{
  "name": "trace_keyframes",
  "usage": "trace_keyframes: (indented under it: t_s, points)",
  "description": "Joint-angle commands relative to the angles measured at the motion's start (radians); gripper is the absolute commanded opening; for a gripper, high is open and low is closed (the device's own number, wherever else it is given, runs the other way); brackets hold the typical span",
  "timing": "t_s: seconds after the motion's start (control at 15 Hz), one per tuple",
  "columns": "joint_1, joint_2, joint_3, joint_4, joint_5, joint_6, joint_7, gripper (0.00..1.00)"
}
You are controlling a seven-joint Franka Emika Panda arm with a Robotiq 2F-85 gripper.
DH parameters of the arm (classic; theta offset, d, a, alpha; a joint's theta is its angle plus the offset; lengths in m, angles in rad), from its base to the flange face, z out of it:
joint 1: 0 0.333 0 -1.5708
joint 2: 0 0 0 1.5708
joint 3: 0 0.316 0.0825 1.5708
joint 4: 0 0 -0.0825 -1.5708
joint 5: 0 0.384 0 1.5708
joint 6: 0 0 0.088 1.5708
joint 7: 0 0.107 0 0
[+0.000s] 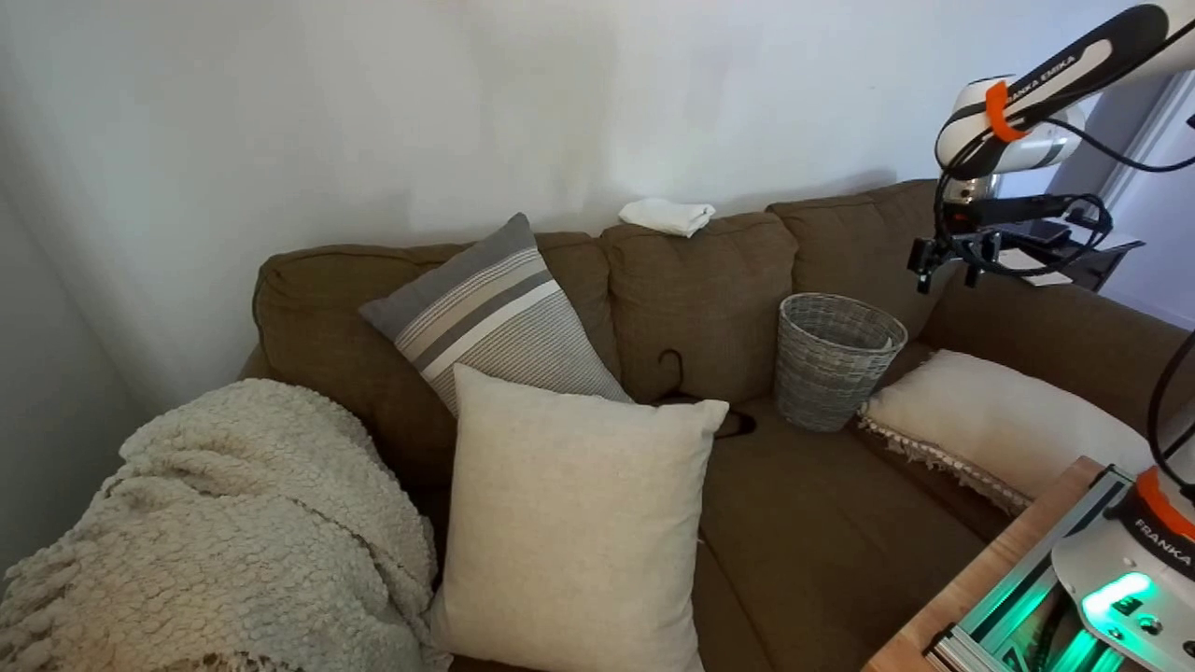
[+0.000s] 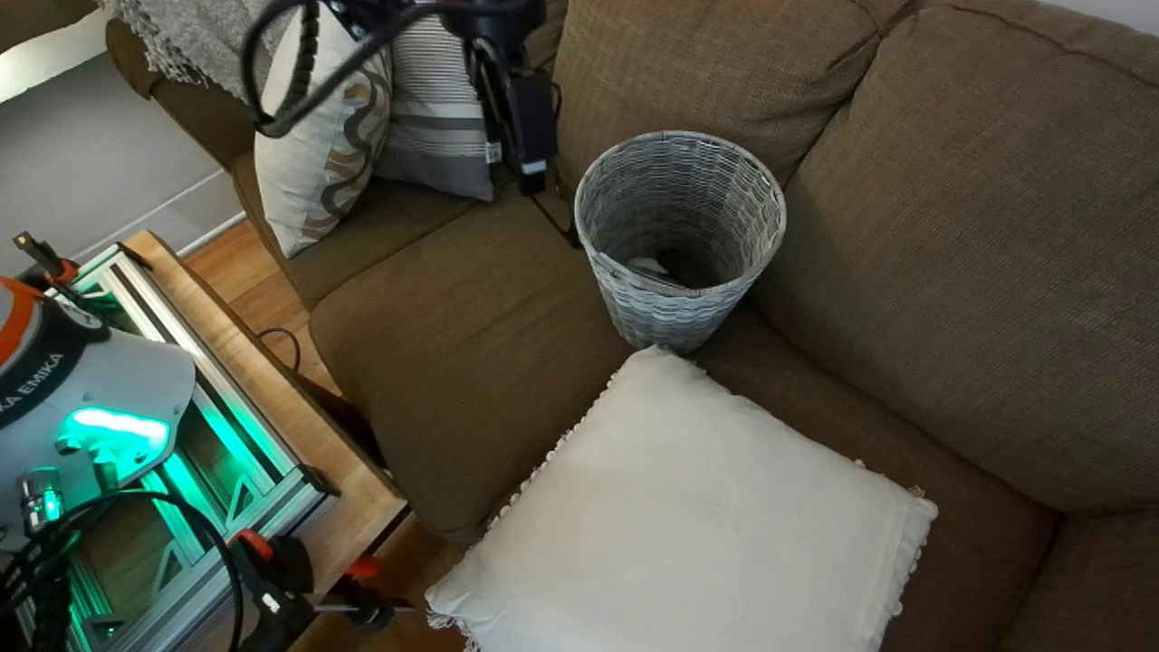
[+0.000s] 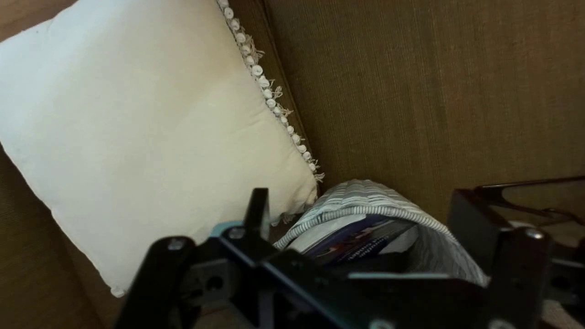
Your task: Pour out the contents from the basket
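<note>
The grey woven basket (image 1: 822, 383) stands upright on the sofa seat against the back cushions. It shows in both exterior views (image 2: 647, 312) and in the wrist view (image 3: 365, 196), partly hidden there by the gripper. Inside it, the contents show as a dark blue printed flat item (image 3: 352, 240) and whitish pieces (image 3: 402, 242); an exterior view shows a whitish bit (image 2: 647, 265) and something dark at the bottom. My gripper (image 1: 947, 271) is open and empty, above the basket's rim level and apart from it. In the wrist view its fingers (image 3: 363, 201) appear either side of the basket's mouth.
A white fringed pillow (image 2: 697, 507) lies beside the basket. A black hanger (image 1: 738, 425) lies on its other side. A large cream pillow (image 1: 579, 523) and a striped pillow (image 1: 513, 317) lean farther along. A folded white cloth (image 1: 667, 216) rests on the sofa back.
</note>
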Motion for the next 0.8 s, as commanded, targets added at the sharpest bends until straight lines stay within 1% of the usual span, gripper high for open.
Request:
trace_keyframes:
  t_s: [0.0,0.07,0.13,0.2,0.33,0.67,0.73]
  points:
    - [-0.023,0.210,-0.019,0.169,0.046,0.008,0.029,1.00]
    - [-0.028,0.227,-0.021,0.195,0.057,-0.014,0.028,1.00]
    - [-0.015,0.148,-0.017,0.109,0.032,0.019,0.015,1.00]
    - [-0.018,0.186,-0.020,0.142,0.038,0.018,0.018,1.00]
    - [-0.020,0.225,-0.022,0.179,0.042,0.016,0.021,1.00]
    - [-0.020,0.229,-0.022,0.191,0.042,0.009,0.023,1.00]
    - [-0.023,0.252,-0.022,0.210,0.053,0.017,0.036,1.00]
